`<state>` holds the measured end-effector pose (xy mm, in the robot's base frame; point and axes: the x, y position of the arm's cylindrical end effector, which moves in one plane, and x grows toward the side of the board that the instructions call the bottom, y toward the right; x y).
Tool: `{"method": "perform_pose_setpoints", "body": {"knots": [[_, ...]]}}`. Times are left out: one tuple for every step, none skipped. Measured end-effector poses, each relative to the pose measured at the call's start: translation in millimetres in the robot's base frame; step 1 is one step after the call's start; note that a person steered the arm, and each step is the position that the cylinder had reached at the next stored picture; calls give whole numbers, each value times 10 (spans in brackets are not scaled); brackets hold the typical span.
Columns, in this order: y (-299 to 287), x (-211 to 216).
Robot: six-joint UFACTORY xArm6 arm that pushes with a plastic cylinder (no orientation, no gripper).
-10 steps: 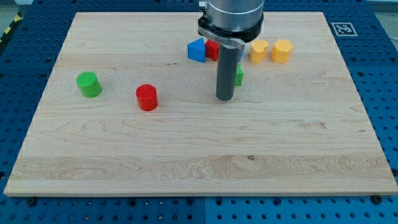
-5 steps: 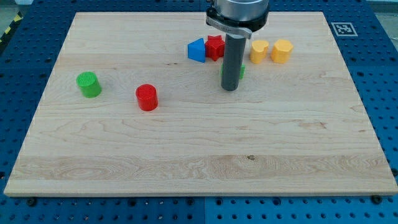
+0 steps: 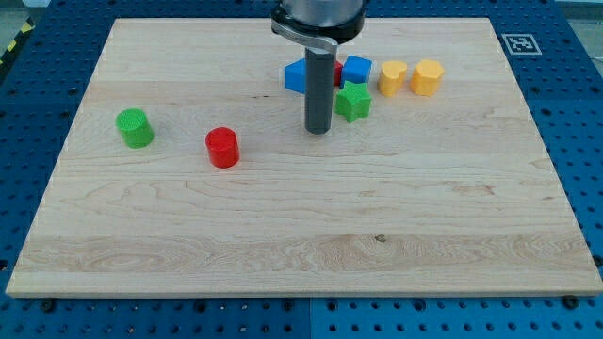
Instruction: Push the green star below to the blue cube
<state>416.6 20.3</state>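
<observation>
Tip: my tip (image 3: pixel 317 131) rests on the board (image 3: pixel 283 245); a bare rod, holding nothing.
Green star: (image 3: pixel 353 102) just right of the tip, near but apart.
Blue cube: (image 3: pixel 356 69) directly above the star, close.
Behind the rod: a second blue block (image 3: pixel 297 75) and a red block (image 3: pixel 337 72), mostly hidden.
View's right: two yellow blocks (image 3: pixel 393 77) (image 3: pixel 426 76).
View's left: red cylinder (image 3: pixel 222 148), green cylinder (image 3: pixel 135 128).

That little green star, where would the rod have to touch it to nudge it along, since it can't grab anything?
No gripping here, only pushing. The green star already sits just below the blue cube, with my tip to its left and slightly lower. I would probably press a flat notch between two points, not a point itself, which might spin it. A gentle push from the view's bottom looks safest.
</observation>
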Motion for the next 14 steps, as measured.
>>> {"method": "perform_pose_setpoints", "body": {"knots": [[169,0],[255,0],[-46,9],[-428,-26],[-401,-72],[-144,-72],[175,-72],[429,-72],[613,-72],[618,-72],[617,-82],[617,-146],[617,-212],[617,-203]]}}
